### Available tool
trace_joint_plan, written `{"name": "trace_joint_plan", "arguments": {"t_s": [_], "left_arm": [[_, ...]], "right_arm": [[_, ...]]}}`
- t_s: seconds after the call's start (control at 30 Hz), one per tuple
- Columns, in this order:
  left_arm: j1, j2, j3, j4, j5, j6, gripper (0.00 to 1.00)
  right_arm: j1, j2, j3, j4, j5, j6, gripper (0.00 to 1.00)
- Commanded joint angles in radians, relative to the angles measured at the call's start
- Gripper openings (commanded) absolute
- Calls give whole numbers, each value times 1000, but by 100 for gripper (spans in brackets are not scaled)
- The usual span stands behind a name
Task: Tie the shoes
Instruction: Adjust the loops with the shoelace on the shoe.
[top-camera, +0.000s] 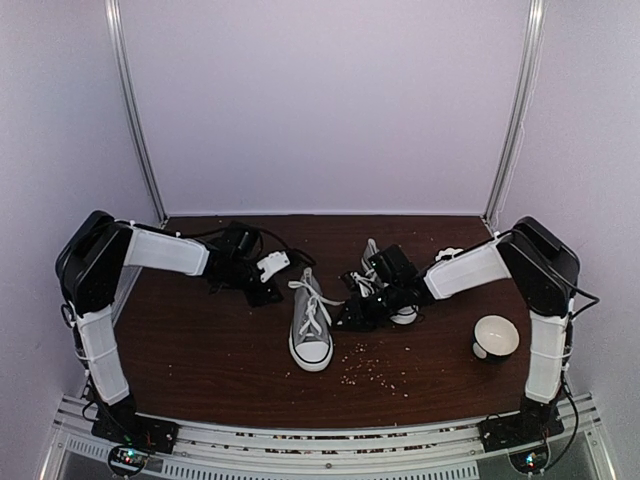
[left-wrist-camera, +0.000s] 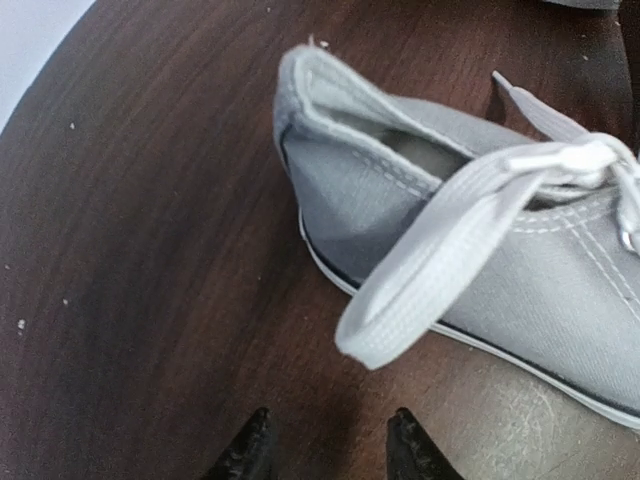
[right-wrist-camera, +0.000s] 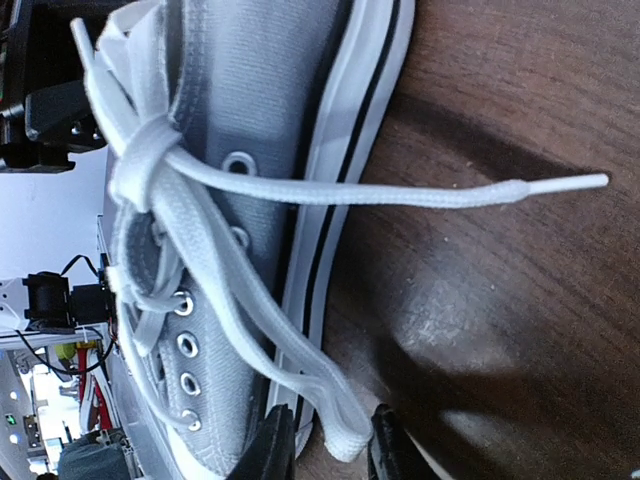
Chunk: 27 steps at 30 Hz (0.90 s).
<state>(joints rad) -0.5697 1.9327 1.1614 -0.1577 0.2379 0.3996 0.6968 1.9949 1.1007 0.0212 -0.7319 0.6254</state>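
Only the overhead view shows both: one shoe (top-camera: 310, 335) just left of the right gripper (top-camera: 352, 314), a second shoe (top-camera: 371, 262) half hidden behind it, and a white bowl (top-camera: 496, 336) and crumbs (top-camera: 375, 370) on the dark wooden table (top-camera: 200, 350) between pale walls (top-camera: 320, 100). The left gripper (left-wrist-camera: 328, 452) is open and empty, with a shoe's heel just ahead to its right. The right gripper's fingertips stand narrowly apart with a lace loop (right-wrist-camera: 335, 425) between them; I cannot tell whether they pinch it.

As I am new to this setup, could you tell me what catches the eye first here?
A grey sneaker stands mid-table, toe toward the near edge, white laces looped over its tongue. The left gripper sits by its heel and the right gripper at its other side, partly hiding a second sneaker. A white bowl and crumbs lie to the right.
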Motion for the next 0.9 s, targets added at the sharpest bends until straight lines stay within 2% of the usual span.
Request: {"name": "trace_joint_plan", "arguments": {"t_s": [0.0, 0.1, 0.17, 0.2, 0.27, 0.3, 0.33, 0.47, 0.53, 0.67, 0.87], "left_arm": [[5, -107, -38, 72, 53, 55, 43], [4, -154, -59, 51, 121, 93, 50], [5, -169, -38, 18, 208, 104, 50], [3, -163, -14, 0, 252, 98, 46], [2, -126, 84, -22, 275, 11, 26], [3, -85, 130, -49, 284, -18, 22], [2, -54, 172, -82, 300, -35, 22], [1, 9, 231, -144, 362, -53, 40], [1, 21, 240, -162, 413, -49, 42], [-2, 35, 239, -164, 460, -44, 42], [-5, 98, 300, -193, 412, -67, 33]], "right_arm": [[-29, -111, -3, -65, 30, -35, 34], [-48, -152, -18, -95, 44, -58, 40], [-60, -170, -23, -105, 51, -66, 41], [-65, -174, -20, -111, 54, -71, 41], [-71, -174, -12, -122, 58, -79, 41], [-72, -171, -6, -126, 58, -82, 41], [-74, -169, -4, -127, 60, -82, 41], [-78, -171, -15, -116, 60, -79, 43], [-80, -170, -16, -115, 59, -80, 43], [-80, -158, -9, -114, 51, -78, 43], [-80, -156, -5, -115, 49, -75, 43]]}}
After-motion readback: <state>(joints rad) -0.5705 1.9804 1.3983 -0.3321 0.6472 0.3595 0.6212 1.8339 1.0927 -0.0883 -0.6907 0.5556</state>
